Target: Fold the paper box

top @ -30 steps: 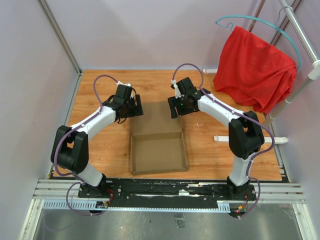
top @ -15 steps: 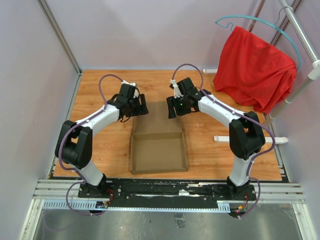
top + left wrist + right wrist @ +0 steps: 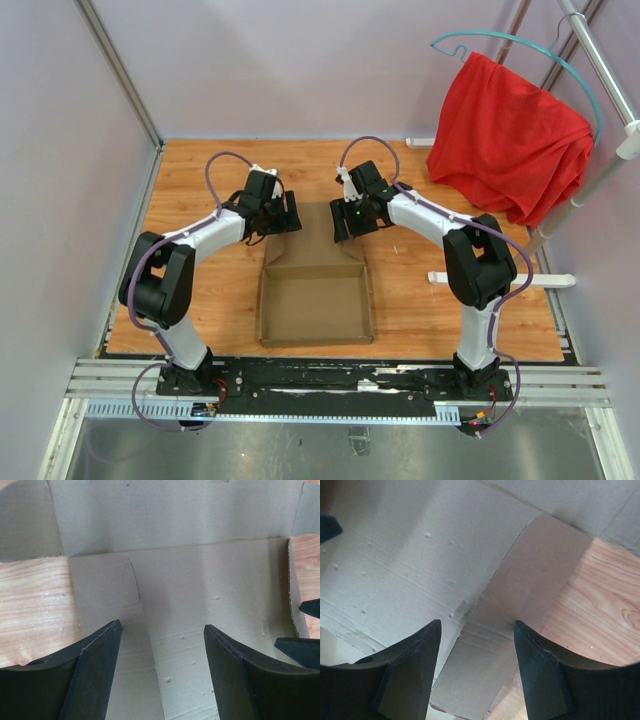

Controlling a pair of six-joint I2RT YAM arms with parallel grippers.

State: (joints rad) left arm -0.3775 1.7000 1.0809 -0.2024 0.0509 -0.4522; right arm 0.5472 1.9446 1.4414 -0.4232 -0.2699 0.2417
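The brown paper box lies in the middle of the table. Its shallow tray [image 3: 318,308] is toward me, with walls raised, and its lid panel [image 3: 313,238] lies flat behind. My left gripper [image 3: 288,217] is open and empty over the lid's far left corner. In the left wrist view [image 3: 162,630] its fingers straddle the crease between the lid [image 3: 210,595] and a side flap [image 3: 102,590]. My right gripper [image 3: 342,222] is open and empty over the far right corner. In the right wrist view [image 3: 477,625] it sits above the rounded side flap [image 3: 530,580].
A red cloth [image 3: 510,135] hangs on a teal hanger at the back right, on a white rack whose foot [image 3: 500,280] lies right of the right arm. Grey walls enclose the wooden table [image 3: 200,290]. The right gripper's fingertips [image 3: 305,645] show in the left wrist view.
Both grippers have moved inward toward the lid's far corners, the left one rightward and the right one slightly leftward. The box has not moved.
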